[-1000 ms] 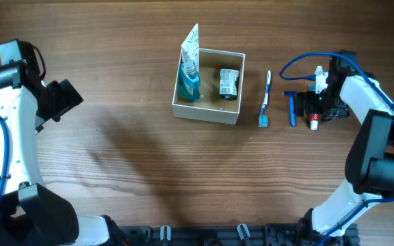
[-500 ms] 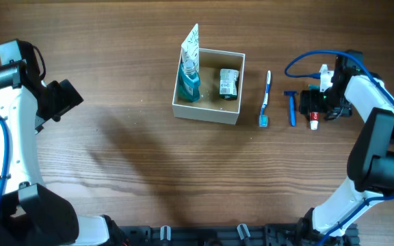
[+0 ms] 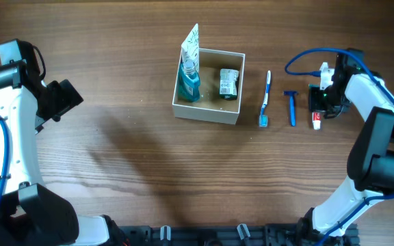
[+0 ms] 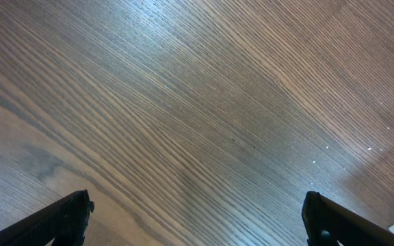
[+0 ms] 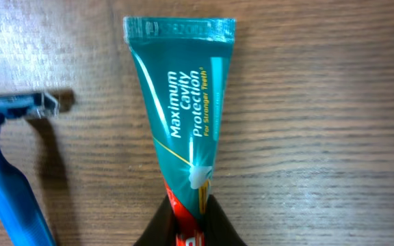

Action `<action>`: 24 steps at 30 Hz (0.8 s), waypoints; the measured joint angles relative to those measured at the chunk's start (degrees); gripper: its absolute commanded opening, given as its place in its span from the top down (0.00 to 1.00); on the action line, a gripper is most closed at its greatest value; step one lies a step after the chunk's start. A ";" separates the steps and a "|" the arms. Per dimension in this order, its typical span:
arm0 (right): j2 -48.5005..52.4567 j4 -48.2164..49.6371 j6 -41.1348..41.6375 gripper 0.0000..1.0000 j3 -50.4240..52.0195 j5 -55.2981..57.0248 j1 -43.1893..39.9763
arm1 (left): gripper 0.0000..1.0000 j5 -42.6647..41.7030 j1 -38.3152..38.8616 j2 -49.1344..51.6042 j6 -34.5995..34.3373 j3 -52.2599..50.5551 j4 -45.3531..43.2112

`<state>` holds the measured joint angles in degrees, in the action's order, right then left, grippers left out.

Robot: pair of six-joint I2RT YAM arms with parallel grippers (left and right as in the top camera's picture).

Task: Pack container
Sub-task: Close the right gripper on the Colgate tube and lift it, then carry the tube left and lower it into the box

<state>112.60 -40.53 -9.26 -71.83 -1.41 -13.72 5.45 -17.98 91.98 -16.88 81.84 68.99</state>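
1. Your left gripper [image 3: 63,99] sits exactly where it was a second ago. It hangs over bare table [image 4: 197,102] at the far left, with its fingers spread wide and nothing between them.
2. The toothbrush [image 3: 265,99] and the razor [image 3: 291,108] have not moved either. They lie side by side on the table, to the right of the box.
3. The change is at your right gripper [image 5: 187,213]. A second ago its jaws stood open over the toothpaste tube [image 5: 183,123]; now they are pinched together on the tube's middle. The tube lies flat on the table, just right of the razor.
4. For the task, the grasp looks made, so lifting comes next, followed by a carry leftward over the razor and toothbrush. The hold is near the middle, so expect the tube to droop or swing little.
5. The container [image 3: 204,113] sits mid-table toward the far side, well left of the right gripper.
   - It is square and open-topped, white outside and tan inside.
   - At its left wall a tall white-and-teal packet [image 3: 192,39] pokes above the rim, with a blue bottle [image 3: 190,82] against it.
   - A small dark-green pack [image 3: 229,82] lies in the right half.
   - Bare floor shows between them, which is likely enough room for the tube.
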 measured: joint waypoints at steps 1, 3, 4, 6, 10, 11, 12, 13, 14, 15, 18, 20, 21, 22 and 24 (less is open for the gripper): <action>0.28 -0.90 0.28 0.96 -0.68 0.00 0.00 | 0.00 -0.02 0.00 0.00 0.00 0.00 0.00; 1.11 -2.67 0.63 0.96 -2.27 0.02 0.00 | 0.00 0.00 0.00 0.00 0.00 0.00 0.00; 1.53 -3.69 0.68 0.96 -3.30 0.02 0.00 | 0.00 0.00 0.00 0.02 -0.02 0.00 0.00; 1.97 -5.62 0.87 0.96 -5.25 0.02 0.00 | 0.00 -0.02 0.00 0.00 0.00 0.00 0.00; 2.29 -13.66 1.46 0.96 -14.05 -0.79 0.00 | 0.00 0.00 0.00 0.00 0.00 0.00 -0.02; 2.29 -16.31 1.90 0.96 -17.38 -1.73 0.02 | 0.00 -0.04 0.00 0.00 0.00 0.00 0.02; 2.29 -17.77 2.29 0.96 -20.00 -2.67 0.07 | 0.00 -0.04 0.00 0.00 0.00 0.00 0.00; 2.29 -20.46 3.08 0.96 -23.58 -4.46 0.13 | 0.00 0.00 0.00 0.00 0.00 0.00 0.00; 2.27 -21.88 3.65 0.96 -26.05 -6.19 0.24 | 0.00 -0.02 0.00 0.00 0.00 0.00 0.02; 2.21 -23.89 4.33 0.96 -29.53 -9.07 0.50 | 0.00 -0.04 0.00 0.00 0.00 0.00 0.02; 1.99 -26.43 5.55 0.96 -36.26 -18.97 2.05 | 0.00 -0.02 0.00 0.00 0.00 0.00 0.00; 1.29 -26.12 6.29 0.95 -38.47 -25.18 4.66 | 0.00 -0.02 0.00 0.00 0.00 0.00 0.00; 1.03 -26.01 6.56 0.96 -38.84 -26.84 5.97 | 0.00 -0.02 0.00 0.00 0.00 0.00 0.00; 0.68 -25.81 6.73 0.95 -39.08 -28.50 7.80 | 0.00 0.00 0.00 0.00 -0.02 0.00 0.00; 0.50 -25.40 7.39 0.95 -39.23 -30.21 11.61 | 0.00 0.00 0.00 0.00 -0.02 0.00 0.00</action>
<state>113.10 -65.93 -1.87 -111.07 -31.62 -2.11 5.45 -17.98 91.98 -16.91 81.84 68.99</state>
